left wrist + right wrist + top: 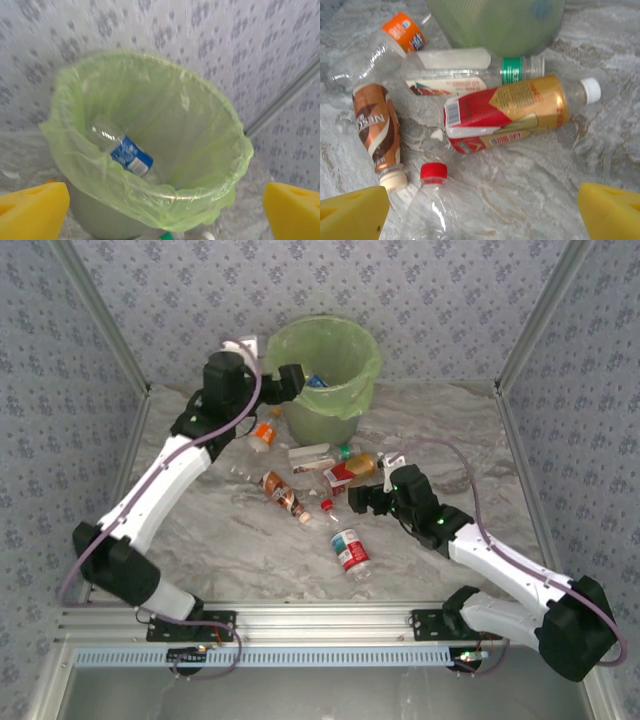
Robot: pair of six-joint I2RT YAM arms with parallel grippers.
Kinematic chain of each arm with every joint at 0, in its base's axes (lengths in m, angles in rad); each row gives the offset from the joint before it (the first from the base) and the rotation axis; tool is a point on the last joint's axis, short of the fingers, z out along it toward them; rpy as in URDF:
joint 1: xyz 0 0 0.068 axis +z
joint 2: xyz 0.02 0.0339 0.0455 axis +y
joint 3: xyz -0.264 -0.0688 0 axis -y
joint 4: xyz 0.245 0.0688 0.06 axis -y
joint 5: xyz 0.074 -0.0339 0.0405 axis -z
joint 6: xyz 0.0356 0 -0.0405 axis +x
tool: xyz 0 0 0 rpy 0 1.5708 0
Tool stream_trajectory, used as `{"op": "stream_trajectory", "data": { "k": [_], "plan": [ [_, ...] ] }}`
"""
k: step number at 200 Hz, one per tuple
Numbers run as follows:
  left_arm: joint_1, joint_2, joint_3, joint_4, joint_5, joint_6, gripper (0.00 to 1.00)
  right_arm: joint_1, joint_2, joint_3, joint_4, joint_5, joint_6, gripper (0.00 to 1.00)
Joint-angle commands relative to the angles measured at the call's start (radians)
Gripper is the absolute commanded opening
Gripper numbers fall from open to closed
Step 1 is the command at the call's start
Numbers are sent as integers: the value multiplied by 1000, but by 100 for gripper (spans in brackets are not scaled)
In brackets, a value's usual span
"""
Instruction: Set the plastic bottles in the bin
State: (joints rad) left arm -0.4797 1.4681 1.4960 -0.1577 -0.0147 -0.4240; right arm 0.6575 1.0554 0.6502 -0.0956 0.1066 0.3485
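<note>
— How does the left tool (288,382) stand?
— Spread wide and empty, right at the rim of the bin (345,412). Inside, a blue-labelled bottle (129,154) lies against the green liner (200,125).
— And the right tool (360,503)?
— Also wide, holding nothing, low over the marbled surface (470,440). Just ahead lies a red-capped bottle (433,200), beyond it a red-and-gold bottle (510,112), with a brown-labelled bottle (376,127) to the left. A green-banded bottle (470,67) and an orange-labelled bottle (402,32) lie nearer the bin.
</note>
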Motion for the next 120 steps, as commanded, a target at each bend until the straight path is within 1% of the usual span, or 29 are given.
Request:
{"op": "stream_trajectory", "data": {
  "k": [1,29,69,84,105,120],
  "plan": [
    [7,-111,-89,197,-95,-11,99,40,19,-2,-73,57,49,99],
    [22,-182,-195,189,-134,-36,99,94,33,11,-147,76,91,99],
    [81,-278,-360,201,-216,-145,99,199,100,48,-255,58,130,99],
    [112,-296,-403,180,-224,-183,99,243,151,89,-278,68,129,99],
    [147,-320,-451,143,-222,-217,99,290,267,172,-328,124,132,99],
    [166,-346,-489,122,-226,-234,99,313,349,241,-370,137,115,99]
  ]
}}
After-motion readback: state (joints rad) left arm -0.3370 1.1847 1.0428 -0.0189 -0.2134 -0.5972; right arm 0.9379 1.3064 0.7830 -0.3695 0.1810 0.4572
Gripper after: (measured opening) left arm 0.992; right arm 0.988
